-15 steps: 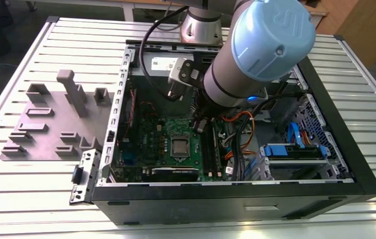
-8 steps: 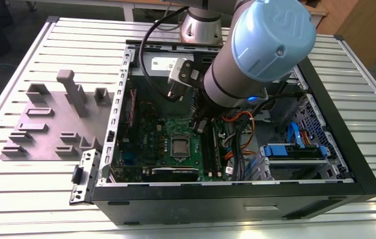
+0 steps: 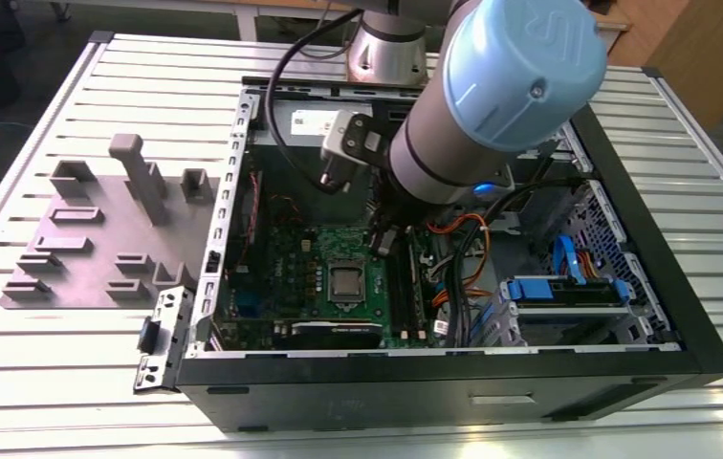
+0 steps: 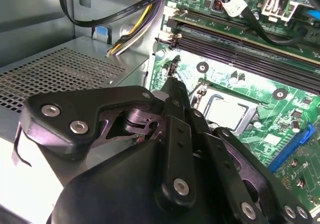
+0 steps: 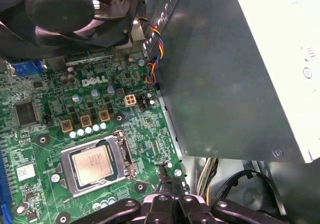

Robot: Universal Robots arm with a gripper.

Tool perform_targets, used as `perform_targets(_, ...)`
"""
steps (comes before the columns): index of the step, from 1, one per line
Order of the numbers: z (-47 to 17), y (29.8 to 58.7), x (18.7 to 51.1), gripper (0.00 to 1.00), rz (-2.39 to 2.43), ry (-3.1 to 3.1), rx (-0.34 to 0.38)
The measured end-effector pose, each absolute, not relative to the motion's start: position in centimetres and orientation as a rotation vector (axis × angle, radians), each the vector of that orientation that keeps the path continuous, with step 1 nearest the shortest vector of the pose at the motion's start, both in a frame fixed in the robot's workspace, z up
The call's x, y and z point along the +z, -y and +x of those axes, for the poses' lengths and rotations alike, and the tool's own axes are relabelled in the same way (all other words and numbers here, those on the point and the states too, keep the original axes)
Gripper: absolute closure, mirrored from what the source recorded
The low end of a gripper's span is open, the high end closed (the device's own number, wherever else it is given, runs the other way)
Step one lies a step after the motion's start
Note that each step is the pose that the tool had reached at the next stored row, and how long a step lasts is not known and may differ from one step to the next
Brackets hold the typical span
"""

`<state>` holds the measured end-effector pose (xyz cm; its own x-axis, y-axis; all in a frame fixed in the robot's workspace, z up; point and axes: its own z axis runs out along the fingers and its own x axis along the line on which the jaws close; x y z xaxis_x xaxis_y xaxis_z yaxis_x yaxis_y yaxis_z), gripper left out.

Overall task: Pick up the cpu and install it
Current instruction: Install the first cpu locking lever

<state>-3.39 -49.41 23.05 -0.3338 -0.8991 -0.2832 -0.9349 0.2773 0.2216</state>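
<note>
Already cpu (image 5: 93, 164) sits in socket, gripper (image 5: 170, 186) beside it w/ nothing held

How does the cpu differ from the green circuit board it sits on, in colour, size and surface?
The cpu has a pale silver-grey metal top; the circuit board is green. The cpu is a small square inside the socket's metal frame, while the circuit board spreads far wider around it. The cpu's top is plain and smooth; the circuit board is studded with components. Both lie flat inside the computer case.

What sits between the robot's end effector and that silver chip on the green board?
In the first wrist view, only bare green board with tiny components separates the end effector from the cpu in its socket.
</note>
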Motion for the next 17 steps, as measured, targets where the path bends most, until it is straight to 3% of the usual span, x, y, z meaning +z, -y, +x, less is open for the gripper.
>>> perform_targets(17,-3.8,50.8,23.1,0.89,-1.801,-2.402,0.526)
